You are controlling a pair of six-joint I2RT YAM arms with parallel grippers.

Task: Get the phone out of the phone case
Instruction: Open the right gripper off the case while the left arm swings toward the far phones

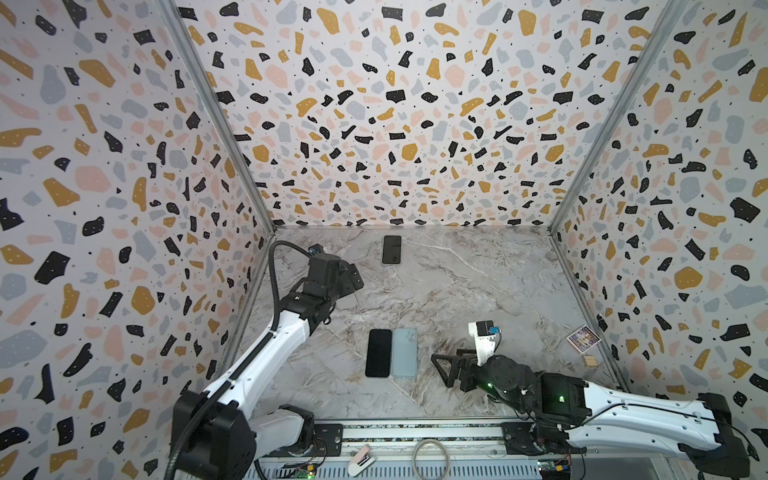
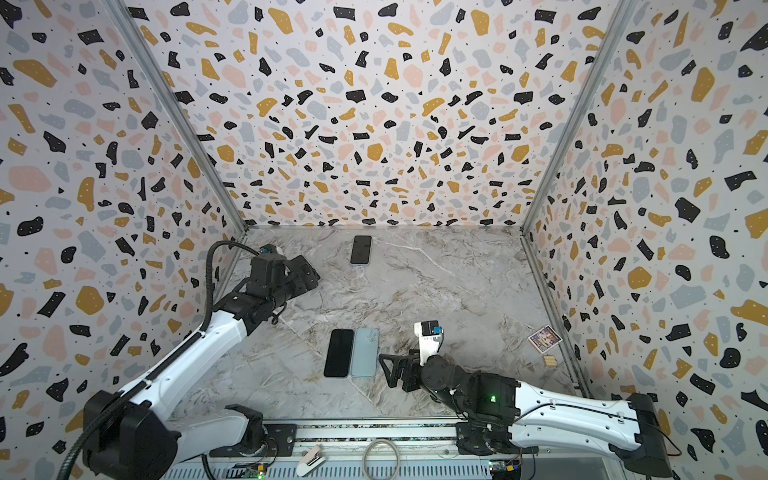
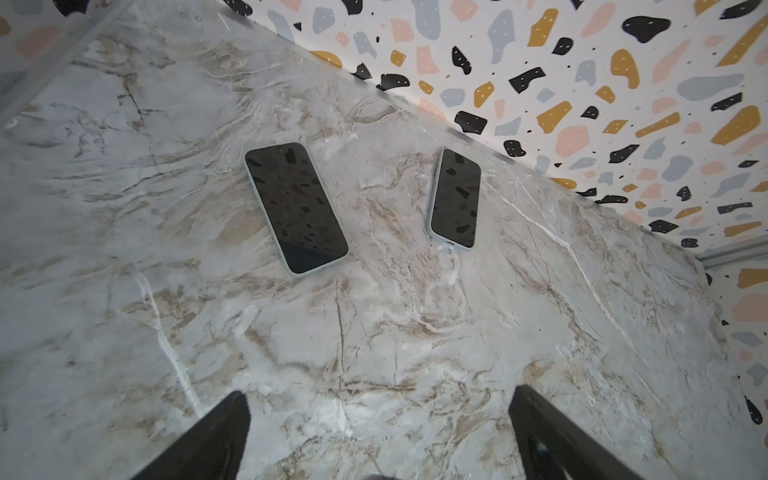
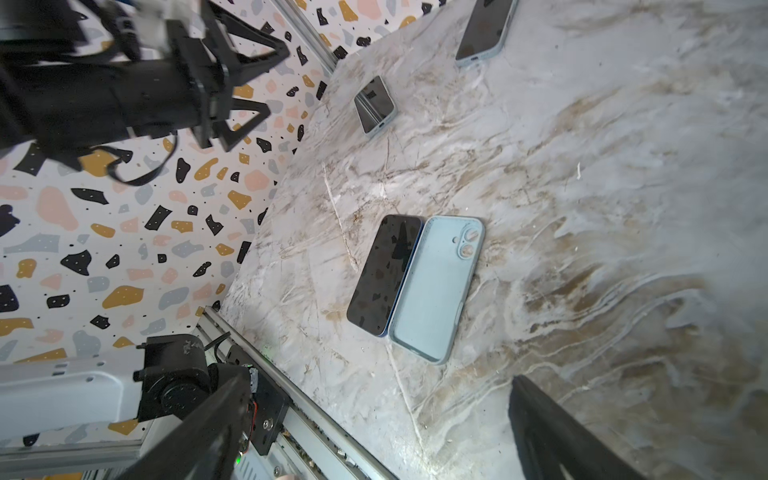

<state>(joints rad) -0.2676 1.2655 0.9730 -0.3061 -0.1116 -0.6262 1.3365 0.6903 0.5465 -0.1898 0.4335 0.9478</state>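
Phones: three. Bare phone point(image 1: 378, 353) by table point(image 1: 478, 291) front edge; far cased phone point(image 1: 392, 249) at back edge; left cased phone point(image 3: 296, 208) toward left edge. Empty case point(image 1: 404, 353): one. Picture card point(image 1: 584, 338): one. Wooden block point(image 1: 589, 360): one.

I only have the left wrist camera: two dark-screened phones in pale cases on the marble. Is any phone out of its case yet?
Observer: Yes. On the near side of the grey marble table, a bare black phone lies screen up, out of any case.
Operator: Where is its case?
Observer: An empty light blue phone case lies flat right beside it, long edges meeting.
Operator: And the right arm?
Observer: The right gripper is open just right of that case, holding nothing.
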